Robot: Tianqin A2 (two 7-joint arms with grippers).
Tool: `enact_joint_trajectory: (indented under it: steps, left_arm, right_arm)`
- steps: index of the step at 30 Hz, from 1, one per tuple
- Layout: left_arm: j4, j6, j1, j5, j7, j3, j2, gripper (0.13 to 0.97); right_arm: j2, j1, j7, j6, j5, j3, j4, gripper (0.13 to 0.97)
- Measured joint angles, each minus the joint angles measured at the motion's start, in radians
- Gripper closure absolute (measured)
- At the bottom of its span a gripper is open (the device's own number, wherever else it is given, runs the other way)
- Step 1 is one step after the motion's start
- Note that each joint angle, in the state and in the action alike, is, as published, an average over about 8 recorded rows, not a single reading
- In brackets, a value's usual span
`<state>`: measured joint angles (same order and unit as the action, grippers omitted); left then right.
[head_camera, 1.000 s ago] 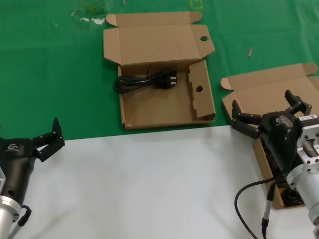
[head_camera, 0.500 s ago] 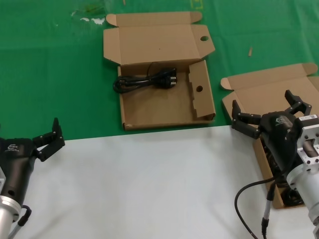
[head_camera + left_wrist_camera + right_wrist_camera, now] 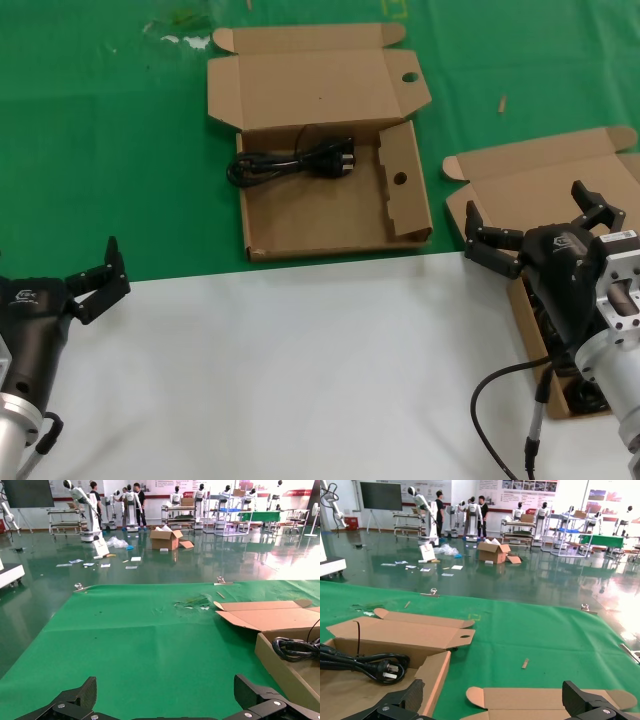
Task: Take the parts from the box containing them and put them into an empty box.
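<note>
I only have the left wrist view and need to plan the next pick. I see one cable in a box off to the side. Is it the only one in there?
Observer: Yes. The head view shows a single cable in the holed box, lying by its far wall.
Operator: Where is the right tool?
Observer: The right tool is open and hangs over the plain box on the robot's right.
Operator: Is anything in that box?
Observer: Dark cables show in it under the right arm. I cannot count them.
</note>
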<state>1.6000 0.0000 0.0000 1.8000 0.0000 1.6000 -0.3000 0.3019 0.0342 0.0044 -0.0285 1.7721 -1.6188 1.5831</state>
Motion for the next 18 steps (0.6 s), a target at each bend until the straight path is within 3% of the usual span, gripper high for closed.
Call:
enact_joint_trajectory:
  steps: [18]
  left_arm:
    - [0.000,0.000,0.000,0.000,0.000,0.000,0.000,0.132]
  right_arm:
    - [0.000,0.000,0.000,0.000,0.000,0.000,0.000,0.129]
